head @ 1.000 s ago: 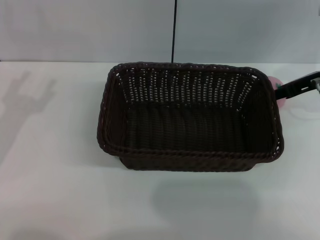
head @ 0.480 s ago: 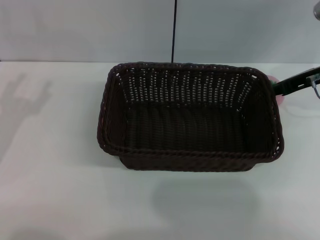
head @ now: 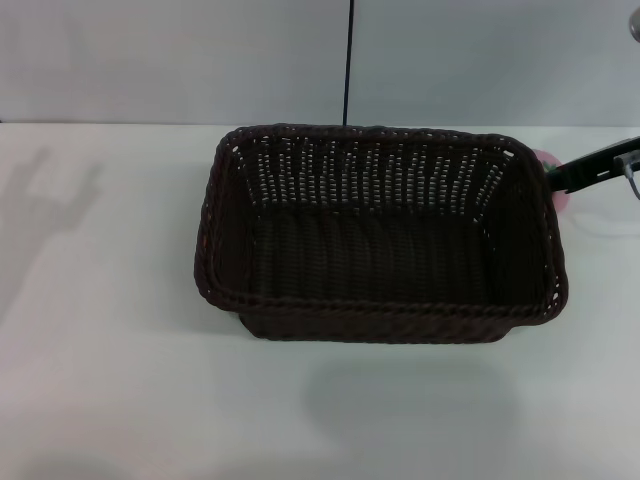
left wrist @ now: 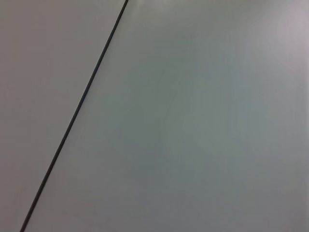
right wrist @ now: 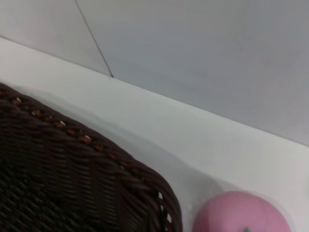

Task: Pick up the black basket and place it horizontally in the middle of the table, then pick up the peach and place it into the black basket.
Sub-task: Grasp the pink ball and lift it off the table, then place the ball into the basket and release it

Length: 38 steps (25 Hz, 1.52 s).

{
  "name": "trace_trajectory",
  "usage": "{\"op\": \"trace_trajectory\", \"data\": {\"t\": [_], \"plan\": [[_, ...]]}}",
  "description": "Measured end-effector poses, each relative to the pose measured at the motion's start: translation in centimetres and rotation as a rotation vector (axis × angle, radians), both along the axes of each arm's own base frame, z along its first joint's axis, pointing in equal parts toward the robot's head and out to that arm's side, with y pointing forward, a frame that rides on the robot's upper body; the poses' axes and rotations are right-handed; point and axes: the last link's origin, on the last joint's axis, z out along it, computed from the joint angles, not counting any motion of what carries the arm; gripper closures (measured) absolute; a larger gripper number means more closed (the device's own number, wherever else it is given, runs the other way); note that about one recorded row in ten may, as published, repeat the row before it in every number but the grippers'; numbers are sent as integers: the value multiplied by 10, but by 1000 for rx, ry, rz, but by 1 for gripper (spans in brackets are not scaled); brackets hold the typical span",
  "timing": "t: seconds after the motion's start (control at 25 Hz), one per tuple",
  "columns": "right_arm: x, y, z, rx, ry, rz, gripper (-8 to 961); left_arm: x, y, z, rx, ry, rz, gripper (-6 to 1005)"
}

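The black basket (head: 380, 235) stands upright and lengthwise across the middle of the white table (head: 120, 380); it holds nothing. The pink peach (head: 553, 182) lies on the table just beyond the basket's far right corner, mostly hidden by the rim and by my right gripper. My right gripper (head: 568, 176) reaches in from the right edge as a dark bar, its tip right at the peach. The right wrist view shows the basket's braided corner (right wrist: 82, 169) and the peach (right wrist: 241, 215) close beside it. My left gripper is out of view.
A grey wall with a black vertical seam (head: 348, 60) runs behind the table. The left wrist view shows only that wall and the seam (left wrist: 77, 111). An arm's shadow (head: 45, 200) falls on the table's left side.
My right gripper has closed most of the way beside the peach. The arm shadow at the left has moved a little. The basket has not moved.
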Motion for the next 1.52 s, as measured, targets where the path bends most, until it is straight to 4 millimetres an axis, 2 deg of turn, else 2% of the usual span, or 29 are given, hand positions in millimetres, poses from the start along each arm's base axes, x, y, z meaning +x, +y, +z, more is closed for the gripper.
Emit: {"op": "trace_trajectory", "data": {"t": [0.32, 0.48, 0.56, 0.68, 0.76, 0.84, 0.92, 0.96, 1.04, 1.12, 1.16, 1.2, 1.36, 1.52], "plan": [[-2, 0, 16, 115, 70, -23, 918, -4, -2, 4, 22, -6, 18, 165], [-8, -3, 31, 206, 195, -8, 921, -6, -5, 7, 37, -13, 23, 165], [-16, -7, 44, 278, 322, 13, 920, -7, -7, 7, 45, -20, 23, 165], [-21, -9, 52, 317, 392, 50, 917, -9, -9, 8, 51, -27, 28, 165], [-34, -13, 58, 345, 505, 147, 916, -9, -9, 8, 51, -27, 28, 165], [-39, -14, 57, 340, 535, 179, 914, -9, -9, 8, 52, -28, 29, 165], [-49, -18, 49, 292, 587, 241, 913, -9, -9, 8, 51, -28, 30, 165], [-61, -20, 37, 217, 619, 285, 912, -9, -9, 8, 50, -28, 33, 165], [-65, -21, 31, 183, 621, 299, 910, -10, -8, 8, 50, -28, 34, 165], [-74, -22, 18, 112, 621, 327, 909, -10, -8, 8, 49, -28, 38, 165], [-80, -23, 5, 58, 608, 356, 908, -10, -7, 8, 47, -25, 45, 165], [-80, -23, 5, 58, 608, 356, 907, -10, -7, 8, 47, -25, 45, 165], [-90, -28, -25, -61, 573, 388, 904, -10, -4, 8, 46, -22, 50, 165], [-86, -31, -33, -81, 566, 400, 901, -10, -2, 8, 46, -22, 53, 165]]}}
